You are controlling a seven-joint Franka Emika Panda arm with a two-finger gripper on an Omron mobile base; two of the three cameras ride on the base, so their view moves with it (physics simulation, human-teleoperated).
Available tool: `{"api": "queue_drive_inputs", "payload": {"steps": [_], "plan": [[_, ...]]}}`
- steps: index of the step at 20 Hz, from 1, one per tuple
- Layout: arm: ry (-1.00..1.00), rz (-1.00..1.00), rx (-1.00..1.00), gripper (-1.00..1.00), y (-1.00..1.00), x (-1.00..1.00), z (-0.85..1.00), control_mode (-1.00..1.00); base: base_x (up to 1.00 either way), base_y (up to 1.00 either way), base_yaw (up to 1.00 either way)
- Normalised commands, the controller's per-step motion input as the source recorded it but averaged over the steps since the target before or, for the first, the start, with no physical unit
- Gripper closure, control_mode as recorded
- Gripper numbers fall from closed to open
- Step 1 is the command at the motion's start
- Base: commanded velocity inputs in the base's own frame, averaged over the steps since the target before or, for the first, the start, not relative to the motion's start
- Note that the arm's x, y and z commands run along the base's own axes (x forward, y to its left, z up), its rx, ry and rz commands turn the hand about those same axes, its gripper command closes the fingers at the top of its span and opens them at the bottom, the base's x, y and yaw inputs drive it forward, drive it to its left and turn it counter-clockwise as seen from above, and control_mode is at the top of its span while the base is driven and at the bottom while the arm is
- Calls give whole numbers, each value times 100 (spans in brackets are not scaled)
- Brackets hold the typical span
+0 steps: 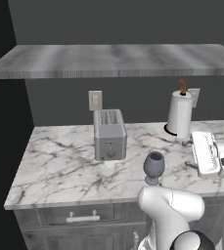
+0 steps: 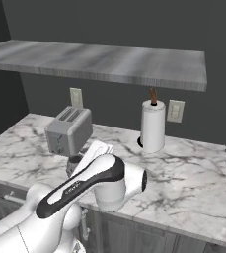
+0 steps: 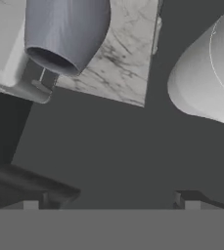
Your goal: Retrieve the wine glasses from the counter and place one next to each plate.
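My jaws are spread wide and empty beside the wine glass (image 1: 154,166), which stands on the counter (image 1: 59,161), so every placement remains.

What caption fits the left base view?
Wine glass near the marble counter's front edge, between toaster and open gripper.

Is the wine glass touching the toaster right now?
Apart. The left base view shows bare marble counter between the wine glass and the toaster.
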Motion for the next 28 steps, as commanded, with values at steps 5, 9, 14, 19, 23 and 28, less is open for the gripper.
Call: {"api": "queue_drive_inputs", "payload": {"steps": [5,9,14,19,23,28], "plan": [[8,0,0,-100,0,41,-29,-100,0,0,0],[6,0,0,-100,-10,18,-16,-100,0,0,0],[10,0,0,-100,-28,4,-12,-100,0,0,0],[6,0,0,-100,-7,0,-26,-100,0,0,0],[2,0,0,-100,0,0,-36,-100,0,0,0],[1,0,-1,-100,0,0,-38,-100,0,0,0]]}}
